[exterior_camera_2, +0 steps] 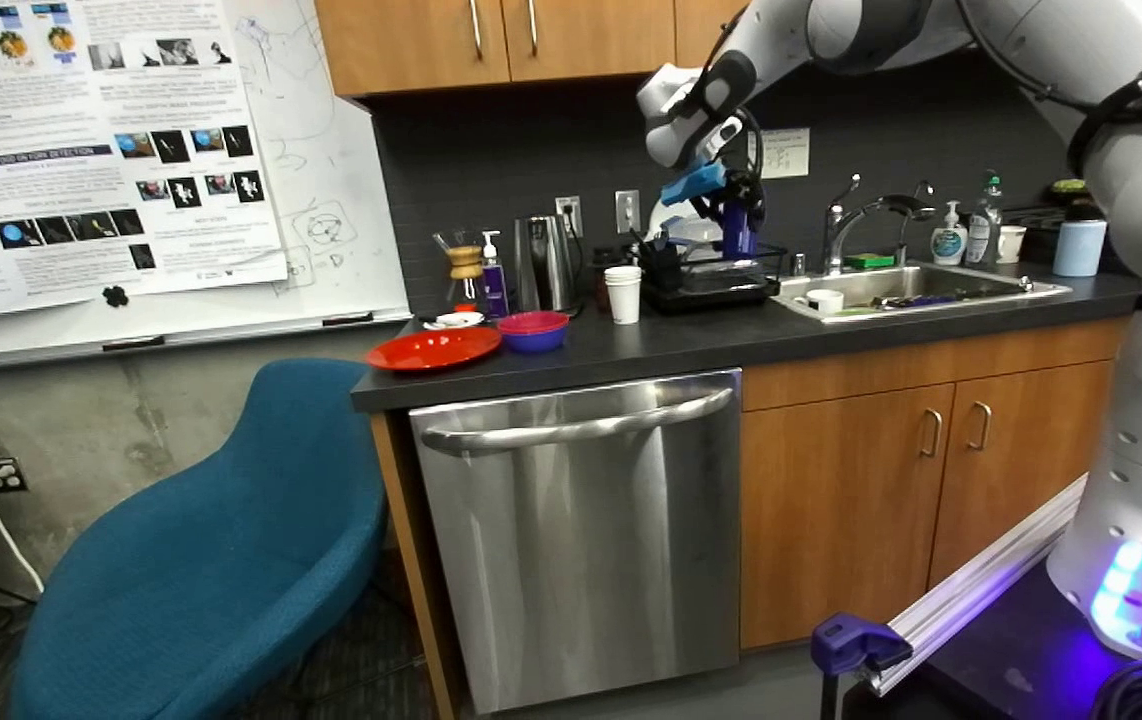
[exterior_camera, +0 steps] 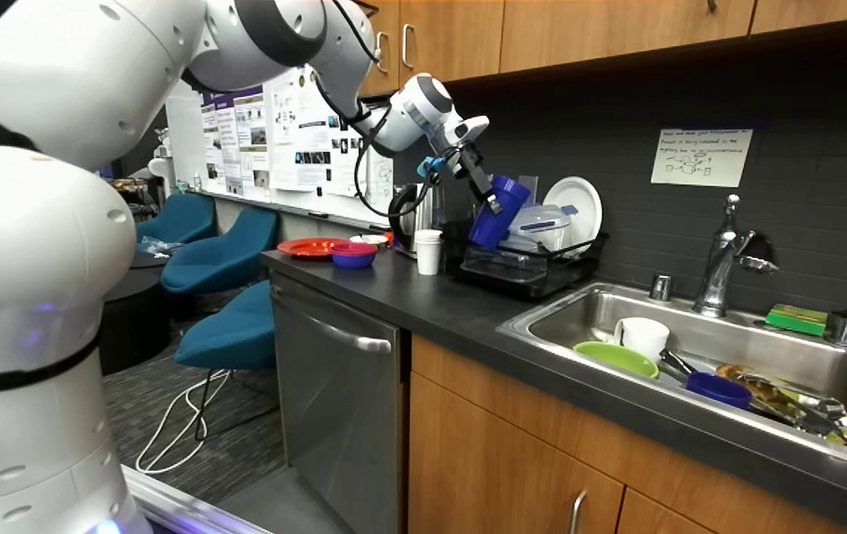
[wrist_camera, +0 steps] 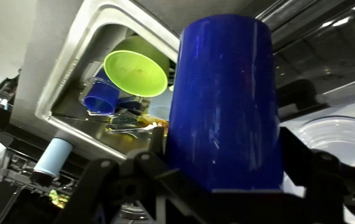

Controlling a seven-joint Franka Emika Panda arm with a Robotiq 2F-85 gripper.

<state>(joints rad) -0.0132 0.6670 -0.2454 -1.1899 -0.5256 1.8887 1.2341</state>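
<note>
Holding blue cup (wrist_camera: 224, 93), claw (wrist_camera: 222, 141) hugged both its sides. Cup tilted at black dish rack (exterior_camera: 538, 287) on tabletop (exterior_camera: 460, 308); could not tell if touching. Grabbing looked done, letting go seemed left.

Clear containers (exterior_camera: 544, 218) and a white plate (exterior_camera: 581, 196) crowd the blue cup (wrist_camera: 224, 77) in the end effector (wrist_camera: 221, 133), with wall cabinets (exterior_camera: 616, 37) overhead — while a bare strip of table (exterior_camera: 468, 319) leaves passage along the front to the sink (exterior_camera: 518, 326), its faucet (exterior_camera: 719, 256) rising behind.
</note>
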